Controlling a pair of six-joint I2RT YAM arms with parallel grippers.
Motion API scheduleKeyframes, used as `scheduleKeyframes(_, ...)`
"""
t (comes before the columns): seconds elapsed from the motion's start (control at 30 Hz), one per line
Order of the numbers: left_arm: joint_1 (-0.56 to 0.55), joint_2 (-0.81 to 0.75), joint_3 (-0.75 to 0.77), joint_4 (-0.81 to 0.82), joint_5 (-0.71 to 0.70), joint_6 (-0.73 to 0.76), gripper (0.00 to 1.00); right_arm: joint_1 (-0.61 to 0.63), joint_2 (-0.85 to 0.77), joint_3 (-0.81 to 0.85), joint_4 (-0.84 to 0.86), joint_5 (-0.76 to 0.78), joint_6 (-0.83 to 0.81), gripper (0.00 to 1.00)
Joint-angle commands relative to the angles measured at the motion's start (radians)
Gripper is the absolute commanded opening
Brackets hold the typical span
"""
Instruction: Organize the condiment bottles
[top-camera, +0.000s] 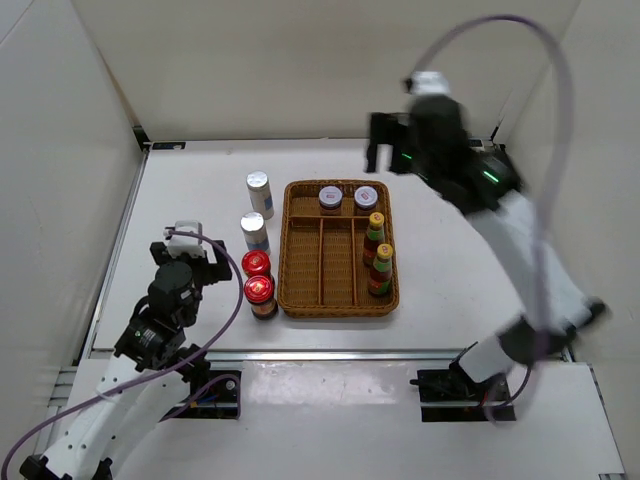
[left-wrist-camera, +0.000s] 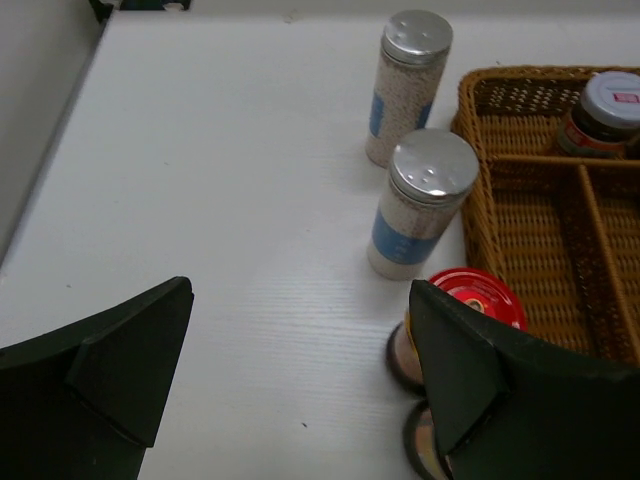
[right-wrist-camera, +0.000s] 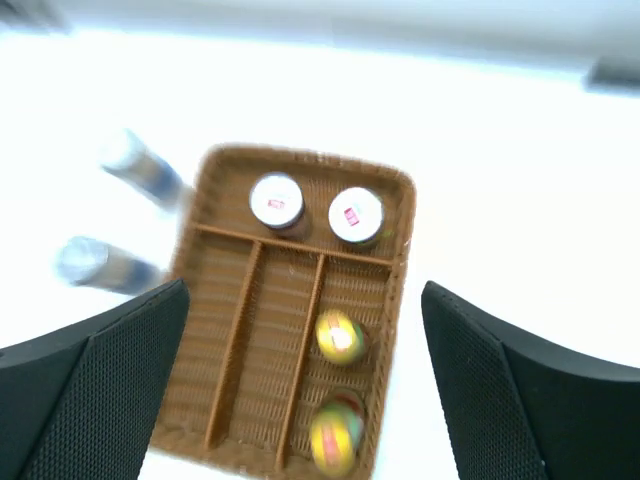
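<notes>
Beyond the tray's far right corner, the right gripper (top-camera: 384, 152) hung high, jaws spread with nothing between them, looking down on the tray (top-camera: 338, 311). Like sat with like there. Both lilac jars (top-camera: 330, 199) stood side by side in the far cross compartment, and both sauce bottles (top-camera: 376, 236) stood one behind the other in the right long slot. The middle and left slots held nothing. On the table (top-camera: 190, 180) just left of the tray, the shakers (top-camera: 260, 193) and, nearer, the red jars (top-camera: 256, 264) stood upright in a rough row. The left gripper (left-wrist-camera: 300, 300) hung well above the table, left of the red jars, jaws wide and empty. I judged it well placed for those two unsorted pairs.
</notes>
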Motion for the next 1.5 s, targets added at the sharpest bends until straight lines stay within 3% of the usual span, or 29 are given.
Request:
scheduleKeyframes(0.0, -0.003, 0.057, 0.078, -0.064, 0.119, -0.108, 1.0, 0.019, -0.357, -0.304, 0.005, 0.2, 0.007, 1.0)
scheduleKeyframes(0.1, -0.003, 0.166, 0.168, -0.145, 0.306, -0.182, 1.0, 0.01, -0.566, -0.538, -0.053, 0.237, 0.077, 1.0)
scheduleKeyframes(0.13, -0.003, 0.203, 0.191, -0.154, 0.434, -0.214, 1.0, 0.01, -0.635, -0.576, -0.079, 0.237, 0.099, 1.0)
scheduleKeyframes(0.2, -0.003, 0.293, 0.223, -0.176, 0.494, -0.266, 1.0, 0.01, -0.684, -0.669, -0.16, 0.199, 0.156, 1.0)
scheduleKeyframes(0.37, -0.003, 0.359, 0.223, -0.185, 0.521, -0.355, 1.0, 0.01, -0.76, -0.845, -0.266, 0.166, 0.229, 1.0)
scheduleKeyframes(0.5, -0.003, 0.424, 0.223, -0.24, 0.522, -0.398, 1.0, 0.01, -0.761, -0.891, -0.335, 0.272, 0.282, 1.0)
scheduleKeyframes(1.0, -0.012, 0.636, 0.223, -0.194, 0.367, -0.412, 1.0, 0.01, -0.887, -0.977, -0.246, 0.326, 0.243, 1.0)
scheduleKeyframes(1.23, -0.012, 0.668, 0.245, -0.139, 0.345, -0.403, 0.68, 0.01, -0.887, -0.995, -0.246, 0.326, 0.243, 1.0)
scheduleKeyframes(1.3, -0.012, 0.668, 0.268, -0.13, 0.331, -0.392, 0.63, 0.01, -0.887, -0.995, -0.237, 0.326, 0.243, 1.0)
scheduleKeyframes(1.47, -0.012, 0.659, 0.311, -0.13, 0.318, -0.381, 0.37, 0.01, -0.896, -0.995, -0.228, 0.326, 0.243, 1.0)
